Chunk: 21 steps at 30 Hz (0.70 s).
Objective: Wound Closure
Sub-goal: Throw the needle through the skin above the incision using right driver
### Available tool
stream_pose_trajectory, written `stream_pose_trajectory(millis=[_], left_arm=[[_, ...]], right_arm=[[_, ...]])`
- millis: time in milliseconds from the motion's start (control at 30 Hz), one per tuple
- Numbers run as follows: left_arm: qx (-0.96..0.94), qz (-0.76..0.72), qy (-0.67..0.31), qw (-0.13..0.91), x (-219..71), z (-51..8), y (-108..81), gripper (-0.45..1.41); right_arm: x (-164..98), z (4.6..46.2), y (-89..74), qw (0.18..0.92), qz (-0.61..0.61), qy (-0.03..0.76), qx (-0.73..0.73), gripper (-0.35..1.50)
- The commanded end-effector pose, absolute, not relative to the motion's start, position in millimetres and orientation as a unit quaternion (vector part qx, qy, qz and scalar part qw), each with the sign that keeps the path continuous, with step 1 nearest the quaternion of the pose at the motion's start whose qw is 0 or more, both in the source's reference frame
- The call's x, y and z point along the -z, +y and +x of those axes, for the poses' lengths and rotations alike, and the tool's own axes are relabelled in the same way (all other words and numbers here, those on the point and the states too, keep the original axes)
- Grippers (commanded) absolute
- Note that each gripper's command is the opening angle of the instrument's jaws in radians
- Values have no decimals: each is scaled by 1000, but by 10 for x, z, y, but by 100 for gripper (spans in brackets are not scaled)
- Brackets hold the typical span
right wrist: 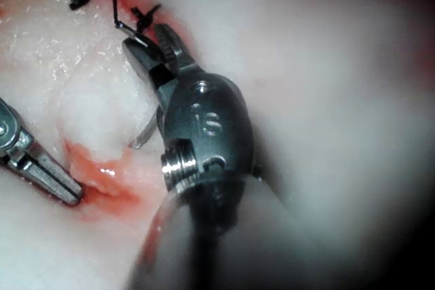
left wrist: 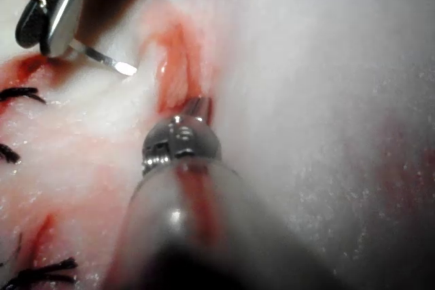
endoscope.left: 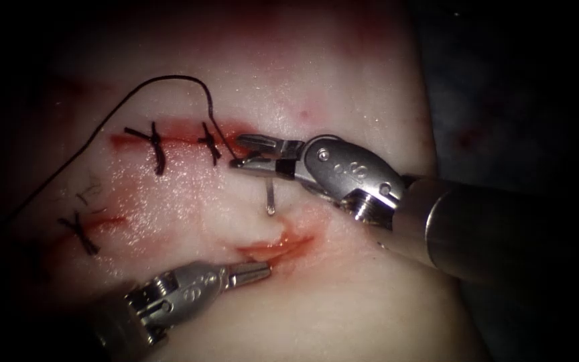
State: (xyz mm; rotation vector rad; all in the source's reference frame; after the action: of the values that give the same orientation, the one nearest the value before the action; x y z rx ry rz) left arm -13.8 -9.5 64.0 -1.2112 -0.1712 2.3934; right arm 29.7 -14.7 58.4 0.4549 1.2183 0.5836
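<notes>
The right tool [endoscope.left: 246, 153] comes in from the right, over the tissue [endoscope.left: 343, 87], with its jaws shut on the curved needle [endoscope.left: 272, 198] near its thread end. The needle is free of the tissue; its tip hangs just above the open part of the cut [endoscope.left: 277, 245]. Black thread [endoscope.left: 169, 78] runs from the jaws in a loop up and away to the left. The same tool [right wrist: 151, 49] and needle [right wrist: 141, 137] show in the right wrist view. The left tool [endoscope.left: 252, 272] is shut, its tip against the cut's near edge; whether it pinches tissue is unclear. Its tip [left wrist: 197, 106] meets the red cut.
Two tied black stitches [endoscope.left: 156, 146] [endoscope.left: 210, 143] close the upper cut left of the right tool. A third stitch [endoscope.left: 79, 232] sits lower left. Red fluid [endoscope.left: 169, 137] lines the cuts. The tissue ends at a dark cloth [endoscope.left: 504, 100] on the right.
</notes>
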Motion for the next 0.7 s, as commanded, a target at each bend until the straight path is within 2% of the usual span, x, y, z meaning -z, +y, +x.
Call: stream_pose_trajectory(millis=[33,300,700], left_arm=[[-867,-439,-62,225,-646,-143,-94,-32],[-867,-440,-63,225,-646,-143,-93,-32],[-868,-439,-62,225,-646,-142,-92,-35]], right_arm=[[-589,306,-148,741,227,568,-276,-35],[-588,307,-154,684,289,578,-338,-35],[-593,306,-172,641,388,529,-398,-35]])
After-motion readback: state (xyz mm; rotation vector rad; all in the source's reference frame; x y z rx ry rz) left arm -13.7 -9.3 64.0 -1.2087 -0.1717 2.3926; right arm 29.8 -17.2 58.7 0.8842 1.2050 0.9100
